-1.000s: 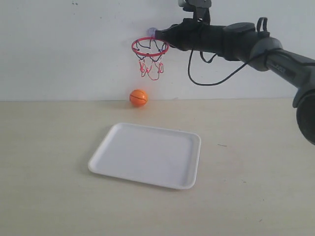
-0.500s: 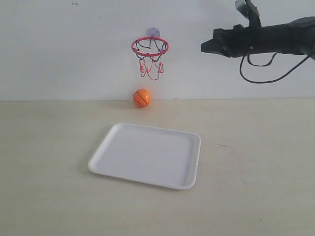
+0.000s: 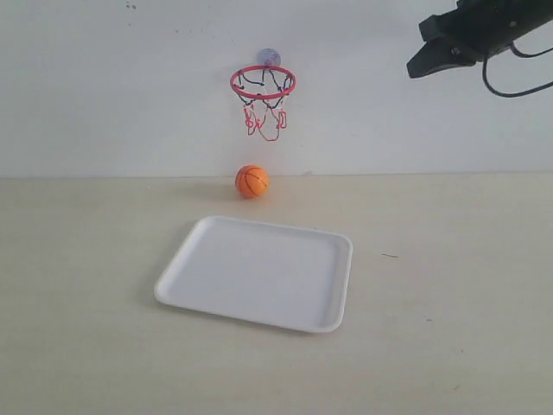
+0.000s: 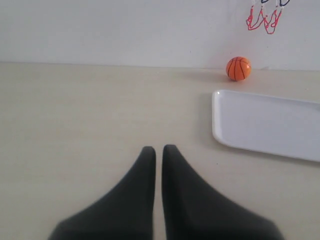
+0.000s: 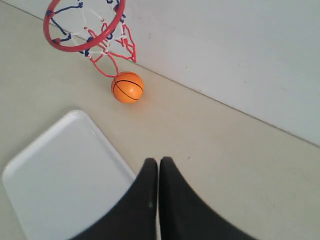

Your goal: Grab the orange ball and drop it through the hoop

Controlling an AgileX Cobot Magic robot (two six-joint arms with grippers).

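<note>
The orange ball (image 3: 251,181) lies on the table by the wall, under the hoop (image 3: 263,83); it shows too as the ball (image 4: 238,68) and the ball (image 5: 127,87). The hoop, with its red ring (image 5: 82,25) and string net, hangs on the wall by a suction cup. My right gripper (image 3: 416,67) is high in the air at the upper right, well away from the hoop; its jaws (image 5: 158,161) are shut with nothing between them. My left gripper (image 4: 158,149) is shut and empty, low over the table, and out of the exterior view.
A white tray (image 3: 259,272) lies flat in the middle of the table, in front of the ball. The white wall (image 3: 130,104) closes off the back of the table.
My right arm has drawn back from the hoop to the upper right. The ball has rolled slightly to the right along the wall.
</note>
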